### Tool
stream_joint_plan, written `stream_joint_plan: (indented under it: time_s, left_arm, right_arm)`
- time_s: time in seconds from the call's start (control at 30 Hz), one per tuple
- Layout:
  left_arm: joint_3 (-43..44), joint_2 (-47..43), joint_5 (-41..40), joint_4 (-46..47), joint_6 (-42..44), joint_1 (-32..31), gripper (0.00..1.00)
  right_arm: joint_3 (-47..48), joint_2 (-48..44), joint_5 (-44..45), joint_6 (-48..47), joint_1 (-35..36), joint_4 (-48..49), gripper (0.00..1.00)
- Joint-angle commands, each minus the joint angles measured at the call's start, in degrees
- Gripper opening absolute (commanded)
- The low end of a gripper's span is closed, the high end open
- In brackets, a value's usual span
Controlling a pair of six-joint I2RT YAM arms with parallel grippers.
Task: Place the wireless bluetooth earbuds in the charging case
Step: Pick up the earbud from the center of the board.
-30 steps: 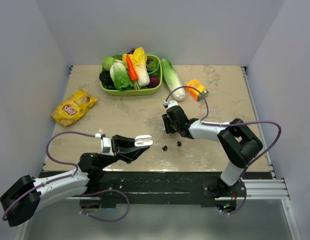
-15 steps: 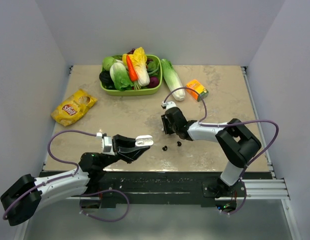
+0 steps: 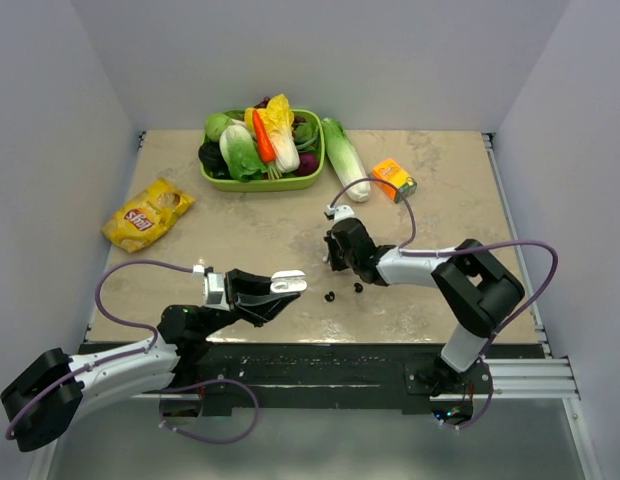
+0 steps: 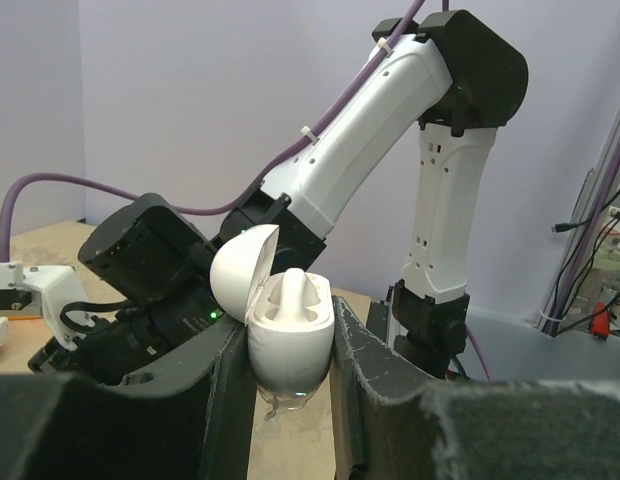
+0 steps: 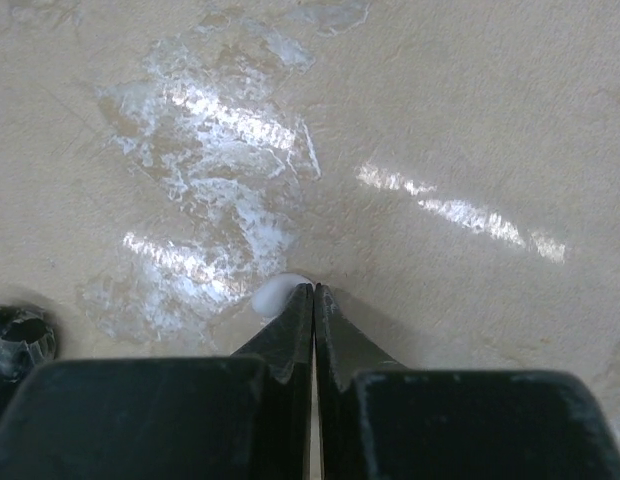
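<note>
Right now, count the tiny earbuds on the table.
3: two glossy black buds near the front edge, one white bud at the right gripper's shut tips. Others may be hidden.

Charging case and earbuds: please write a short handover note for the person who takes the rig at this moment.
Left tool: shut on the charging case, lid open, held near the table's front edge.
Right tool: shut, tips down on the table; a small white bud lies at its tips, grip uncertain.
Two black buds lie on the table between the arms.
Done: case opened. Left: every visible bud must go in.
</note>
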Motion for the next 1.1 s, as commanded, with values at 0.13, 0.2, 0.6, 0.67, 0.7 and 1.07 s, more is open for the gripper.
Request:
stream_joint_plan:
  time_s: [0.13, 0.2, 0.6, 0.67, 0.7, 1.07]
  left_arm:
    - [-11.58, -1.09, -0.64, 13.58, 0.65, -0.22, 0.0]
    - [-11.4, -0.92, -0.99, 13.14, 1.01, -0.22, 0.0]
    - [-9.82, 5.41, -4.07, 18.67, 1.89, -0.3, 0.0]
    - [-8.5, 6.98, -4.51, 19.03, 2.06, -0.22, 0.0]
    - [-7.98, 7.52, -4.69, 19.47, 2.24, -0.3, 0.0]
    - [-0.42, 17.88, -7.94, 24.92, 1.62, -0.13, 0.0]
  right_arm:
    - [-5.86, -12.05, 5.78, 5.41, 1.31, -2.5, 0.0]
    - [-6.48, -14.44, 6.85, 5.58, 1.22, -2.59, 0.0]
    - [-10.44, -37.36, 12.47, 2.51, 3.06, -6.45, 0.0]
    - [-9.3, -40.19, 12.3, 0.94, 3.77, -9.77, 0.0]
    - [-8.69, -42.9, 11.95, 0.49, 3.95, -10.41, 0.0]
    - [-5.96, -61.98, 4.49, -7.06, 7.46, -16.56, 0.0]
